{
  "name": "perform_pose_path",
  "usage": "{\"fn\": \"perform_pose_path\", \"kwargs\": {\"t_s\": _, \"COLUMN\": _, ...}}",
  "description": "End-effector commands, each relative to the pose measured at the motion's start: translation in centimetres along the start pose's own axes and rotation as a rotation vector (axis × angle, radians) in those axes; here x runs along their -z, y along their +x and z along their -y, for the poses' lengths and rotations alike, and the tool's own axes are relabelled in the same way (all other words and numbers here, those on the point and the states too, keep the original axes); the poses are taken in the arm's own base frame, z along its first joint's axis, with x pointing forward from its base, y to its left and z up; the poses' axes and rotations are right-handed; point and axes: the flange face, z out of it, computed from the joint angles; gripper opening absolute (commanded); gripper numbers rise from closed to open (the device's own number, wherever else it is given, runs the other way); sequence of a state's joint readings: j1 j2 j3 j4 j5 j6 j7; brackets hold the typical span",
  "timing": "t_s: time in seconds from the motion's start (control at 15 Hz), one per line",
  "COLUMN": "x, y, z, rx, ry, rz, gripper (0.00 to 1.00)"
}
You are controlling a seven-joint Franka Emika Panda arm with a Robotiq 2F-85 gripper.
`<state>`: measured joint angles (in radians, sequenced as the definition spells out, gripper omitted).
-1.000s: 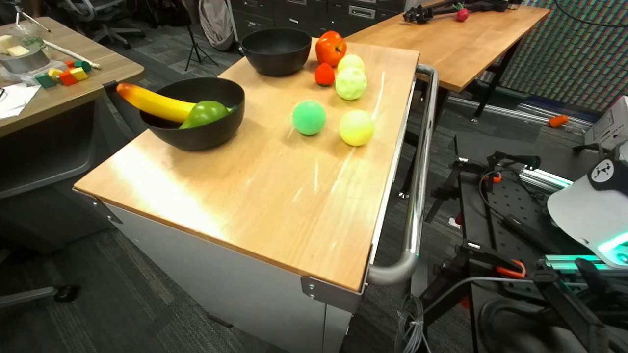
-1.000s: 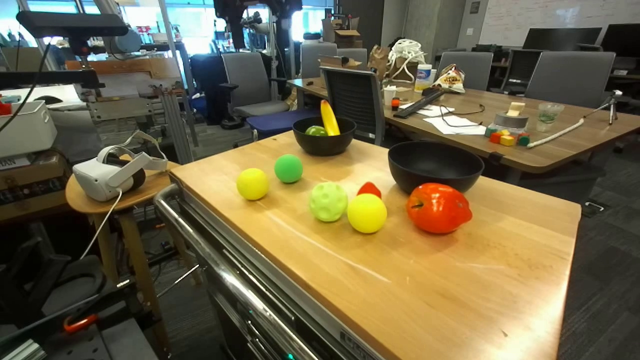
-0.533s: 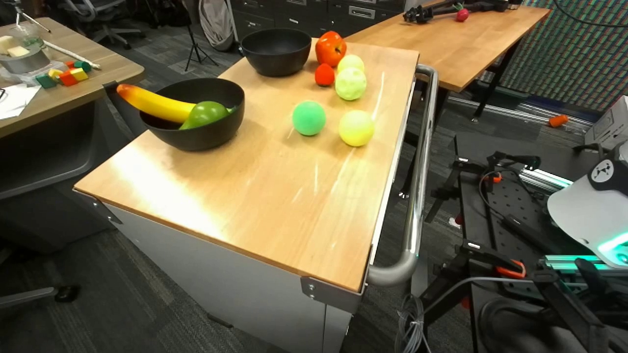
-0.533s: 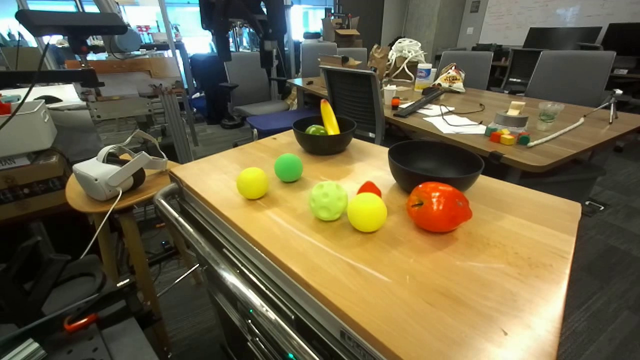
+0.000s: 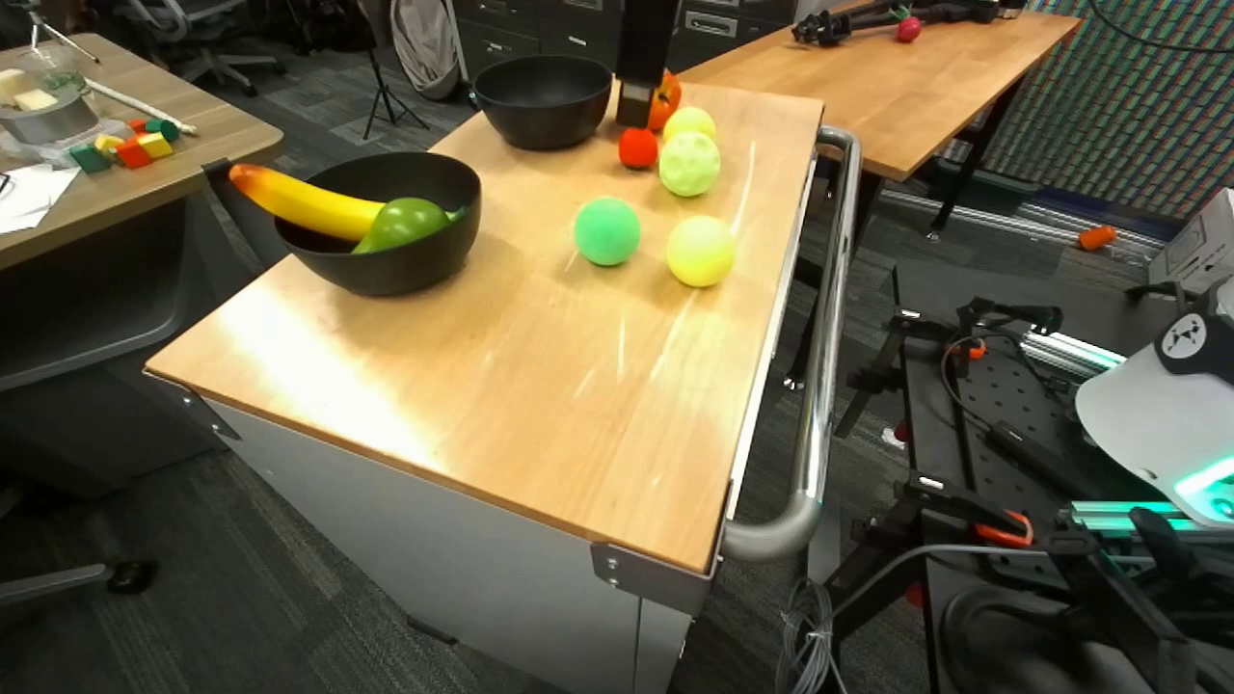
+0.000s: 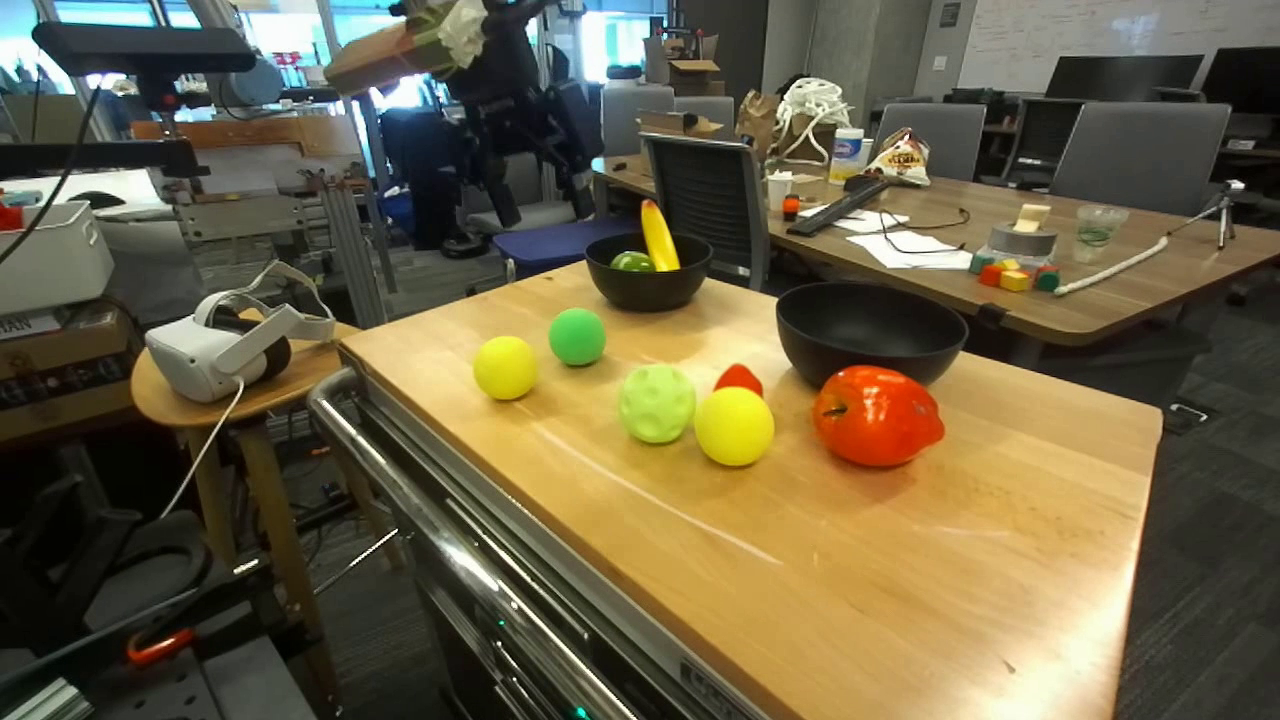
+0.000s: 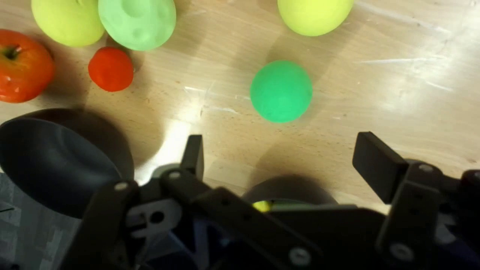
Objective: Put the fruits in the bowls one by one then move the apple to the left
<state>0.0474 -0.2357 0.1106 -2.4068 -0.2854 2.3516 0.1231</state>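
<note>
Apple [image 6: 878,415] sits just beside the right bowl [image 6: 868,325] in an exterior view; the gripper [image 6: 545,212], spread wide and holding nothing, now dips lower, likely to pick a loose fruit [image 6: 577,337].

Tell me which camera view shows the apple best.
An exterior view: there the apple appears whole, large and unobstructed. In an exterior view a gripper finger hides part of it, and the wrist view shows its stem but cuts it off at the left edge.
</note>
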Motion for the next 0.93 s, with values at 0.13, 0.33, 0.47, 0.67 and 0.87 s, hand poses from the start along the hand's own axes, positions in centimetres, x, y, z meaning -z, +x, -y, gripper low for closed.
{"fn": "perform_pose_path", "kwargs": {"t_s": 0.13, "x": -4.2, "y": -0.2, "z": 0.0, "rx": -0.088, "ry": 0.058, "rz": 0.047, "gripper": 1.00}}
{"fn": "perform_pose_path", "kwargs": {"t_s": 0.33, "x": -6.4, "y": -0.1, "z": -0.6, "rx": -0.154, "ry": 0.110, "rz": 0.064, "gripper": 1.00}}
{"fn": "perform_pose_path", "kwargs": {"t_s": 0.47, "x": -7.6, "y": 0.1, "z": -0.8, "rx": -0.187, "ry": 0.136, "rz": 0.064, "gripper": 1.00}}
{"fn": "perform_pose_path", "kwargs": {"t_s": 0.67, "x": -9.6, "y": 0.5, "z": -0.4, "rx": -0.195, "ry": 0.140, "rz": 0.077, "gripper": 1.00}}
{"fn": "perform_pose_path", "kwargs": {"t_s": 0.87, "x": -11.6, "y": 0.7, "z": 0.2, "rx": -0.192, "ry": 0.146, "rz": 0.104, "gripper": 0.74}}
